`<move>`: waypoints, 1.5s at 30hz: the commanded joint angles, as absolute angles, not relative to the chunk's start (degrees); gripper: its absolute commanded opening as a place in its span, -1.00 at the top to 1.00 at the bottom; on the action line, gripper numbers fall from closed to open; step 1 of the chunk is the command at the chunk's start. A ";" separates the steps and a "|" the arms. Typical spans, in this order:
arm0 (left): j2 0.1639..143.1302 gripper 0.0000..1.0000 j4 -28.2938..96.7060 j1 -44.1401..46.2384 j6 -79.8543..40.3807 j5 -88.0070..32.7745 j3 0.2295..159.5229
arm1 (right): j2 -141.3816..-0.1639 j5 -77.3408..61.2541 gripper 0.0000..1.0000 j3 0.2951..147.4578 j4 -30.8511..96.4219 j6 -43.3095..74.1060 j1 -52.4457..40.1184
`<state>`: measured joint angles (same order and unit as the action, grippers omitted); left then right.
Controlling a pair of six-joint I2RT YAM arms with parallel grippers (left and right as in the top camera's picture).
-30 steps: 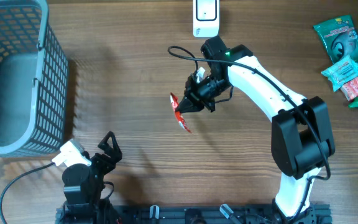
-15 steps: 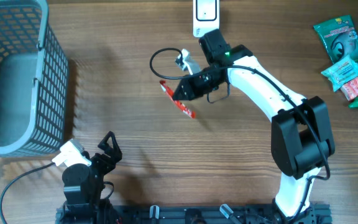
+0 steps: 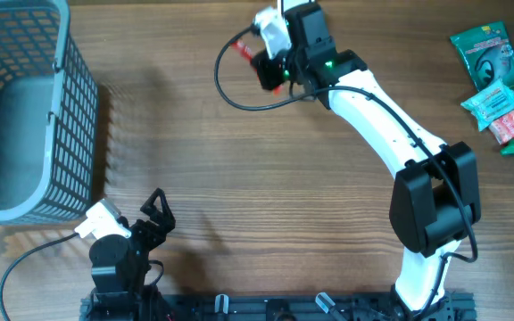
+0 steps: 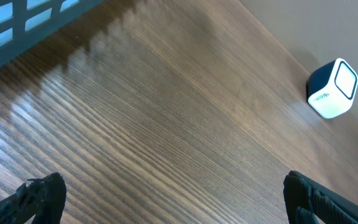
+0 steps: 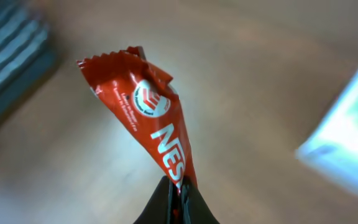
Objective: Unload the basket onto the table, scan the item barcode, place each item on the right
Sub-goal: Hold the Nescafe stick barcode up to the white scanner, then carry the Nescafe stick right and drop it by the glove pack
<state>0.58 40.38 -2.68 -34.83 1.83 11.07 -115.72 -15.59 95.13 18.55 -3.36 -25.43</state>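
Overhead: basket far left, grey floor showing inside. Red wrapper pinched by right pincer (at bottom tip); left pincer spread wide.

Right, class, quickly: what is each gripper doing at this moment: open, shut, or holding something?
Left gripper: open, holding nothing.
Right gripper: shut on the red wrapper.

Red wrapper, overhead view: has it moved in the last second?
Yes. The red wrapper moved toward the table's far edge, from level with the basket's near half to its far half.
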 commanded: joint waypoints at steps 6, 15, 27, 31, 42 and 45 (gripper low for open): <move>0.54 -1.00 40.42 -2.35 -35.18 2.42 10.48 | -117.27 5.91 0.91 96.38 2.24 -10.61 -25.47; 0.54 -1.00 40.42 -2.35 -35.18 2.44 10.48 | -128.40 9.67 0.91 105.78 -3.77 -11.92 -23.59; 0.54 -1.00 40.42 -2.35 -35.18 2.42 10.48 | -140.27 10.76 0.91 116.22 -3.14 -5.78 -19.81; 0.54 -1.00 40.42 -2.35 -35.18 2.44 10.48 | -140.68 10.72 0.91 116.25 -3.40 -2.81 -19.25; 0.54 -1.00 40.42 -2.35 -35.18 2.42 10.48 | -137.58 20.27 0.91 120.81 16.34 3.27 -16.53; 0.54 -1.00 40.42 -2.35 -35.18 2.42 10.48 | -136.59 23.42 0.91 120.81 24.10 6.33 -13.17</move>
<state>0.58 40.38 -2.68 -34.83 1.83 11.07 -139.50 17.74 119.57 19.16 1.91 -17.50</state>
